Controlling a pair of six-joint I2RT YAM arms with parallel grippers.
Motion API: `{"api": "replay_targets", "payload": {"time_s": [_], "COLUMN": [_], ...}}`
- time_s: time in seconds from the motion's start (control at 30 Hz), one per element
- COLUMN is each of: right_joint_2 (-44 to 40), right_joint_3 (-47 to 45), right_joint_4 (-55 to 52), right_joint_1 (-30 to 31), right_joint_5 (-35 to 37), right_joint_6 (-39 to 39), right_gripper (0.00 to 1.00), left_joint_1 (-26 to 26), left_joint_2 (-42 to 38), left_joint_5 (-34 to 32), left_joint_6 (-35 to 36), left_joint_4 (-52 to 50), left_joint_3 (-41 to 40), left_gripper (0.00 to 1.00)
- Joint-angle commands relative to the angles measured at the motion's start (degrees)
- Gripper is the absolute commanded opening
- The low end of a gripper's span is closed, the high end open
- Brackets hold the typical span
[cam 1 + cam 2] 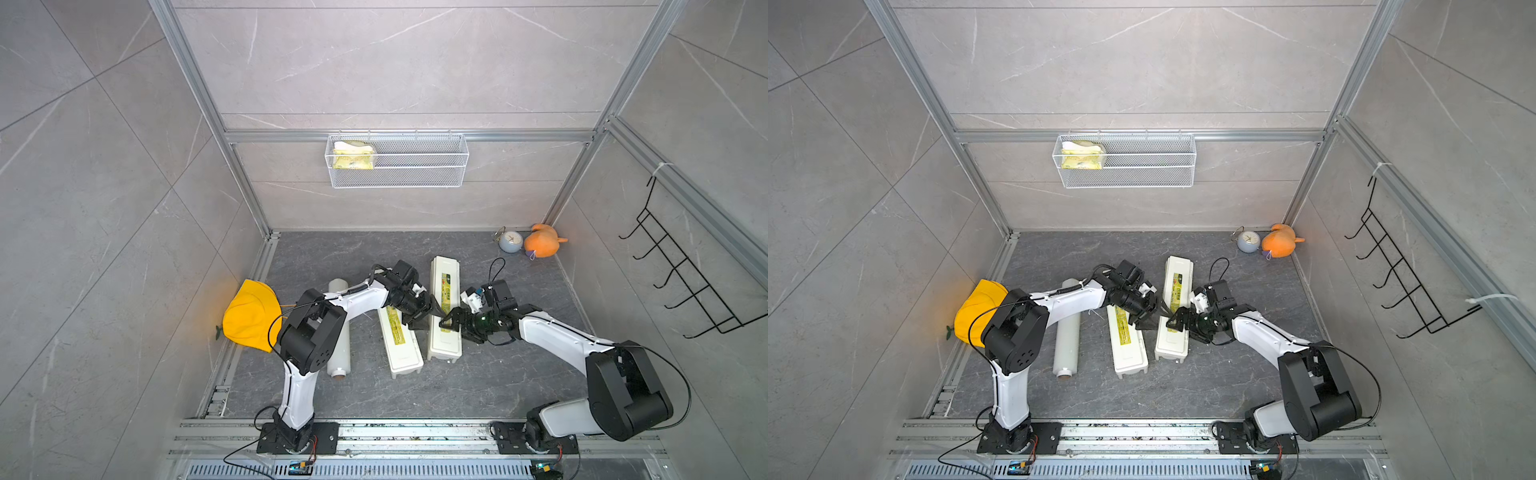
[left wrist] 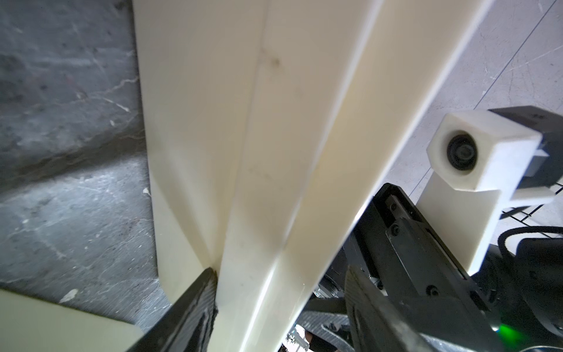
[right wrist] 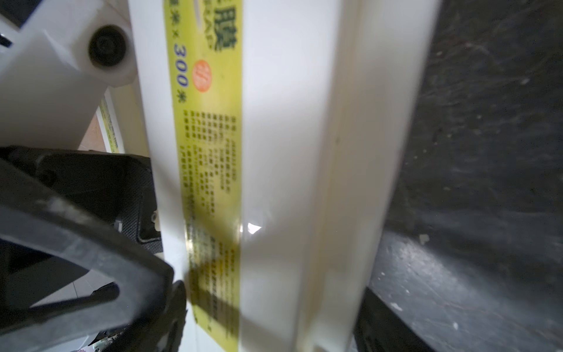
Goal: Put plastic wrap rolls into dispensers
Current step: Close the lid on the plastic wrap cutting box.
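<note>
The right gripper point(image 1: 451, 322) is spread wide across the dispenser point(image 1: 445, 274) lying on the counter point(image 1: 478, 386), with one finger point(image 3: 146, 274) at the lid's labelled edge and the other point(image 3: 380, 320) against the opposite long side, clasping it. Facing it, the left gripper point(image 1: 430, 314) is partly spread astride that dispenser's near long edge: one finger point(image 2: 195, 301) touches the seam, the other point(image 2: 365, 304) seems to stand just off. The other dispenser point(image 1: 401, 353) lies just behind the left gripper, and a plastic wrap roll point(image 1: 338, 353) lies beyond it, under that arm.
</note>
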Motion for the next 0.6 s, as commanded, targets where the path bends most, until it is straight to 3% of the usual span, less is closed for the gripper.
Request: {"api": "replay_targets", "payload": {"time_s": [0.0,0.1,0.13,0.17,0.4,0.57], "right_joint_2": [-0.12,-2.04,-2.8,-3.42,-4.82,-2.39], "right_joint_3": [2.51,5.4,5.53,5.43,4.04,8.05], "right_joint_4": [-7.47,-15.52,-16.41,-16.72,-14.6,-16.91], "right_joint_1": [0.6,2.18,2.8,3.19,6.6,10.24], "right_joint_5": [5.77,13.33,14.44,14.96,14.29,16.45], "right_joint_6": [-0.65,-0.46,-0.11,0.41,3.12,3.43], "right_gripper": [0.88,0.9,0.99,1.0,0.96,0.93], "left_joint_1": [-1.81,-1.95,-1.92,-1.94,-2.03,-1.98], "left_joint_2": [-2.12,-1.9,-1.71,-1.5,-0.77,-0.77], "left_joint_5": [5.49,5.05,4.95,4.87,4.09,4.12], "left_joint_6": [0.8,0.37,0.24,0.25,1.16,0.57], "left_joint_4": [0.13,0.2,0.34,0.29,-1.33,-0.37], "left_joint_3": [1.16,1.03,1.13,1.29,1.54,1.51], "left_gripper": [0.66,0.65,0.64,0.64,0.62,0.62]}}
